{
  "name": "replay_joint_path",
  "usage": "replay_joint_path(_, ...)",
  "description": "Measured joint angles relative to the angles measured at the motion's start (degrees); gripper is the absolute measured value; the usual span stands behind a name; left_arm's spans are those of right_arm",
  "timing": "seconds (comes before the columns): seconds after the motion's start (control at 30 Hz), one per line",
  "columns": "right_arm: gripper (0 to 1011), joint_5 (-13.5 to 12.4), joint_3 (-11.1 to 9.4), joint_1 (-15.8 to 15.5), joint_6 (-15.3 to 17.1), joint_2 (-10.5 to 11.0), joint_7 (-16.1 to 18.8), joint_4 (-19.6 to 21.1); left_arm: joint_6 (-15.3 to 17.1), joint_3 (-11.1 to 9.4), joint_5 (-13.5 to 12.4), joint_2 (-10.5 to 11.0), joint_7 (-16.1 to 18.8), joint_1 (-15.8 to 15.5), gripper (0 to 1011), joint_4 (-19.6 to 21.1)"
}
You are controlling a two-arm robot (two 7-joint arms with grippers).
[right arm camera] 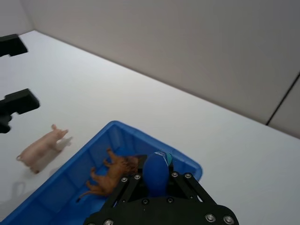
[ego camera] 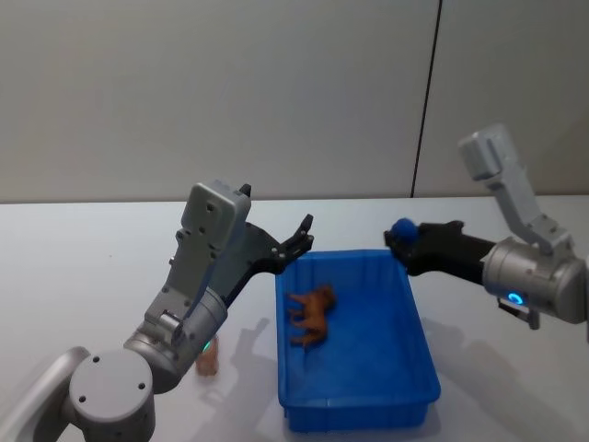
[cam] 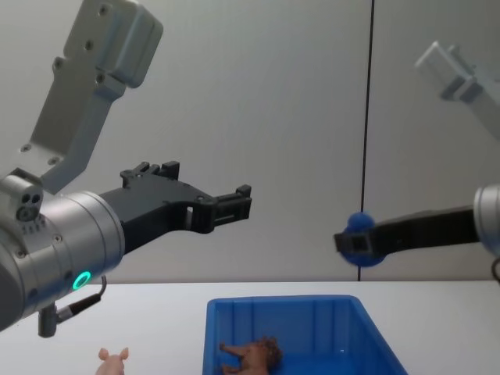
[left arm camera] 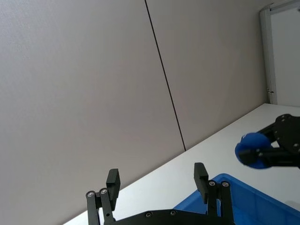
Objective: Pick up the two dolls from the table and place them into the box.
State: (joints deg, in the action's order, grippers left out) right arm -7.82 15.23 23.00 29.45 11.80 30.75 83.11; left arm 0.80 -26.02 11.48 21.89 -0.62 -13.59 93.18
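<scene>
Right jaws pinch the blue doll (ego camera: 402,230) high over the box's (ego camera: 359,396) far right corner, so I judge the open floor, brown doll (ego camera: 313,316) on it, lies below them and slightly leftward; left jaws spread wide, empty.

Two silver-grey arms with black grippers.
The left arm (ego camera: 198,276), at 8 o'clock in the head view, is built of pale grey boxy links and silver round joints; its lowest joint carries a flat cap (ego camera: 110,398) with small holes. A green ring light (cam: 80,280) glows on its wrist housing, with a thin grey cable (cam: 74,307) plugged in at its 6 o'clock. The right arm (ego camera: 534,267), at 3 o'clock, matches it but shows a blue ring light (ego camera: 512,298). The left gripper (left arm camera: 157,174) and right gripper (cam: 358,244) are matt black, with squared fingers (left arm camera: 113,180) and silver screws (right arm camera: 207,217) along the base.
</scene>
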Motion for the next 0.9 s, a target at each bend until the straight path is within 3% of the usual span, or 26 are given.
replay_joint_path(0.33,212,0.2,1.5,1.8,5.2,-0.8,6.3,-2.4,0.0,0.0,0.0,0.0,0.0,0.0,1001,0.0)
replay_joint_path(0.57,413,0.8,3.0,3.2,9.2,-1.5,11.2,-4.9,0.0,0.0,0.0,0.0,0.0,0.0,1001,0.0)
replay_joint_path(0.9,767,1.2,4.2,4.2,11.7,-2.0,14.5,-6.7,0.0,0.0,0.0,0.0,0.0,0.0,1001,0.0)
